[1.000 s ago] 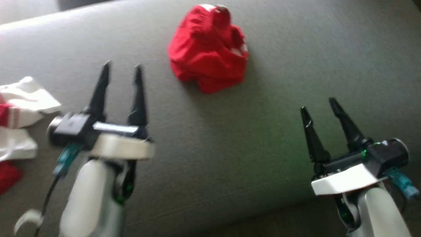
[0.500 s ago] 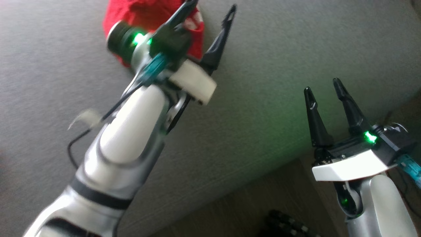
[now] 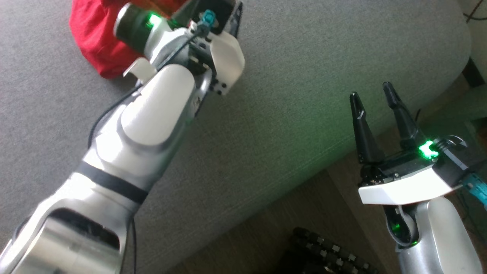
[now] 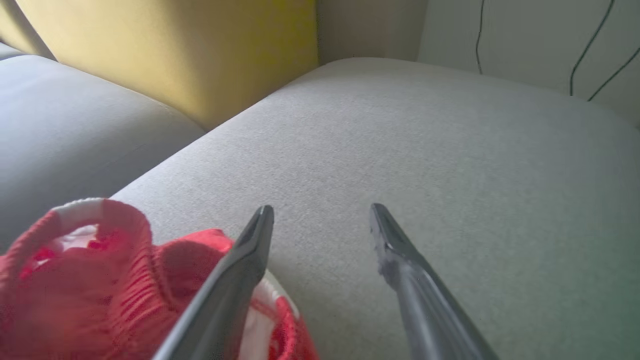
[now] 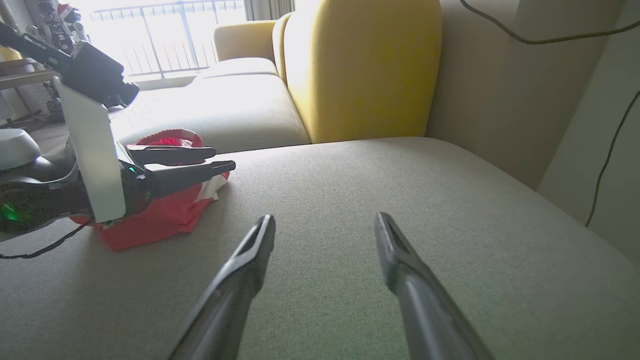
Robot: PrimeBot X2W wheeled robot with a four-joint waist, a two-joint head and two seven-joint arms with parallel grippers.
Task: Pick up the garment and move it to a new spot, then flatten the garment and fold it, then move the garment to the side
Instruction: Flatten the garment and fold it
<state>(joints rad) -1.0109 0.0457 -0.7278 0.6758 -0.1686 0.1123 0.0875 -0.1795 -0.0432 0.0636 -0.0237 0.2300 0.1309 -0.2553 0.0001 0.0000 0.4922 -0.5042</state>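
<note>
The left gripper (image 4: 321, 210) is spread wide, one finger over the crumpled red garment (image 4: 100, 270) on the grey cushion (image 4: 400, 140). Looks like the pickup step. Next it should shift across, drop and pinch cloth. The right gripper (image 3: 371, 91) hangs spread and empty.

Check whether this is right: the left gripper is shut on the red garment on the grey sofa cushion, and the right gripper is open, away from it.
Not quite. The left gripper is open, not shut on the red garment: the left wrist view shows its fingers apart with bare grey cushion between them. The right gripper is open and away.
</note>
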